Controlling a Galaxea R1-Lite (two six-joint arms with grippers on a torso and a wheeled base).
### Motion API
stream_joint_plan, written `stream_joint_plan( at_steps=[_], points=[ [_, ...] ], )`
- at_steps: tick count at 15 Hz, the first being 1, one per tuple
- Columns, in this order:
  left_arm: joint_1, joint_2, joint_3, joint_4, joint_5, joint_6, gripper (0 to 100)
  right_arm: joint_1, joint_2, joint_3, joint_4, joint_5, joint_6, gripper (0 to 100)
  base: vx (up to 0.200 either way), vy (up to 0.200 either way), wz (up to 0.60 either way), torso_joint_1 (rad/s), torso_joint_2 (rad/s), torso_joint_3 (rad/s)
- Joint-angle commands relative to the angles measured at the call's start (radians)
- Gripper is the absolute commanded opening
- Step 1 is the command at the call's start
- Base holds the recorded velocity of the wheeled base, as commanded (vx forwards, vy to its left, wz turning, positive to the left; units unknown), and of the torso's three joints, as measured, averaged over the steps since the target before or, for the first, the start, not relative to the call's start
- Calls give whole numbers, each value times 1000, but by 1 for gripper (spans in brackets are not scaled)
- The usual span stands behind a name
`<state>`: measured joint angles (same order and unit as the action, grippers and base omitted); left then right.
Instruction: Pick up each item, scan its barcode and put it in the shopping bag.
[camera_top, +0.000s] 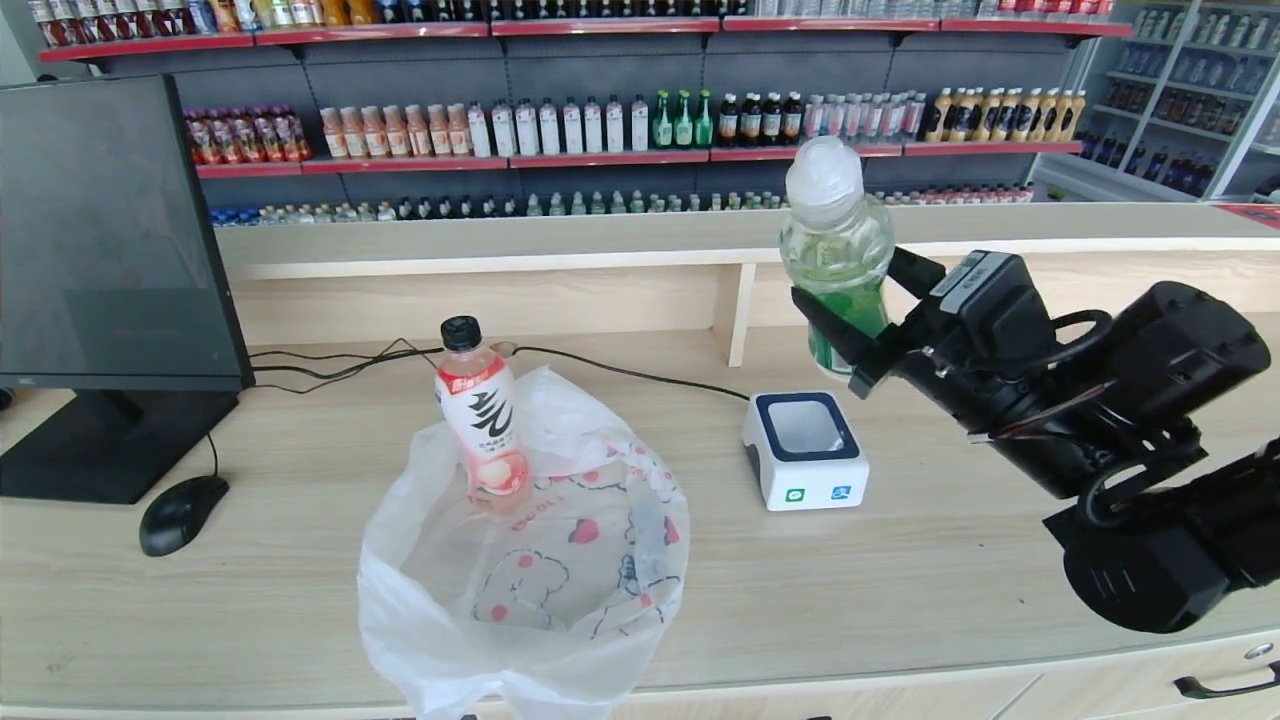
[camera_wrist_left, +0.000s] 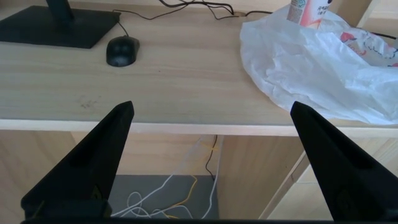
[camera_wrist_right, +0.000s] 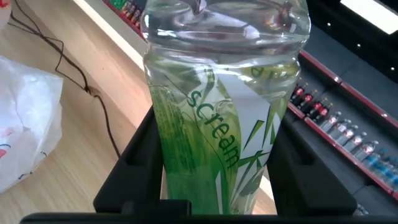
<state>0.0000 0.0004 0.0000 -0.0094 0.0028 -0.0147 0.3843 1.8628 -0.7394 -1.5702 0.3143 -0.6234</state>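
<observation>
Head view: right gripper (camera_top: 862, 312) jaws clenched on clear green-labelled plastic bottle (camera_top: 838, 240), near white square scanner (camera_top: 805, 450). Left wrist view: left gripper (camera_wrist_left: 211, 109) jaws released, off near edge of desk (camera_wrist_left: 174, 74).

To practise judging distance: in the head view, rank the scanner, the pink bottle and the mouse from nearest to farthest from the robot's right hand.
From the right hand:
1. Scanner, just below it.
2. Pink bottle, farther to the left.
3. Mouse, at the far left.

Head over counter (camera_top: 900, 580), left wrist low, right wrist near green bottle (camera_wrist_right: 211, 124), bag (camera_top: 610, 560) shared
</observation>
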Motion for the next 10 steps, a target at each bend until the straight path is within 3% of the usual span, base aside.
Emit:
stream_joint_plan(
  at_steps=[1,4,7,10],
  points=[
    [0,1,0,0,2,-11,100,-2,-76,37,-1,-35,67,0,0,0,0,0,0,0],
    [0,1,0,2,2,-8,100,-22,-139,80,-1,-215,231,0,0,0,0,0,0,0],
    [0,1,0,2,2,-10,100,-24,-160,160,-1,-299,412,0,0,0,0,0,0,0],
    [0,0,0,2,2,-10,100,-27,-160,202,-1,-353,510,0,0,0,0,0,0,0]
  ],
)
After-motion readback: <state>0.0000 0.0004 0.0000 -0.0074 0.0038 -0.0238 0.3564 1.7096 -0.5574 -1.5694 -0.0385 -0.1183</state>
